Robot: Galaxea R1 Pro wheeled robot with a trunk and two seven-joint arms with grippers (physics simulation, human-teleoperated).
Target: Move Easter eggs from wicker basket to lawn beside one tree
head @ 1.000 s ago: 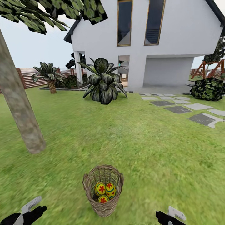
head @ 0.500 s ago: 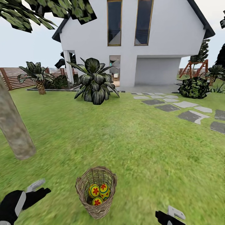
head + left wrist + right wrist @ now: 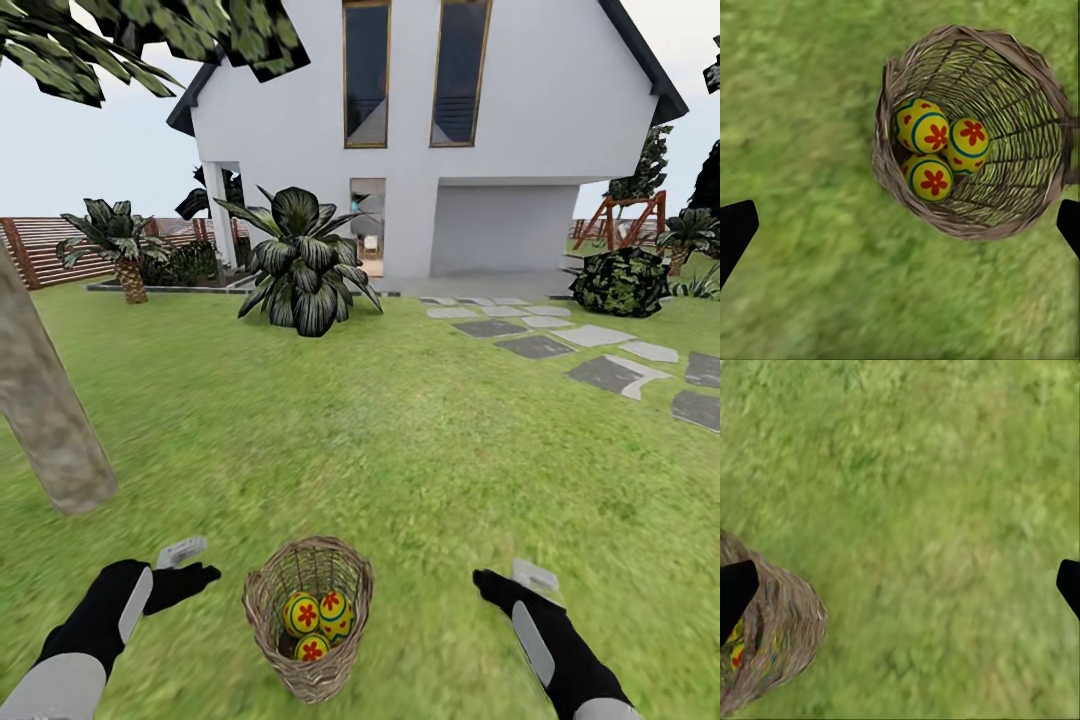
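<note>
- Left gripper (image 3: 190, 565) hovers over the lawn (image 3: 450, 450) just left of the wicker basket (image 3: 308, 668); in the left wrist view its fingertips (image 3: 735, 229) stand wide apart, holding nothing.
- Right gripper (image 3: 510, 580) hovers right of the basket, fingers (image 3: 735, 585) likewise spread and empty.
- Basket upright on the grass between both grippers, touching neither.
- Three Easter eggs (image 3: 937, 146) sit bunched together at the basket's bottom, yellow with red flowers and blue bands.
- Tree (image 3: 45, 420) with a leaning grey-brown trunk stands farther out on the left, well apart from the basket.
- Stepping stones (image 3: 610, 370) lie far right.
- Big leafy shrub (image 3: 300, 260), small palm (image 3: 120, 245), fence (image 3: 45, 250) and white house (image 3: 440, 130) stand at the back.
</note>
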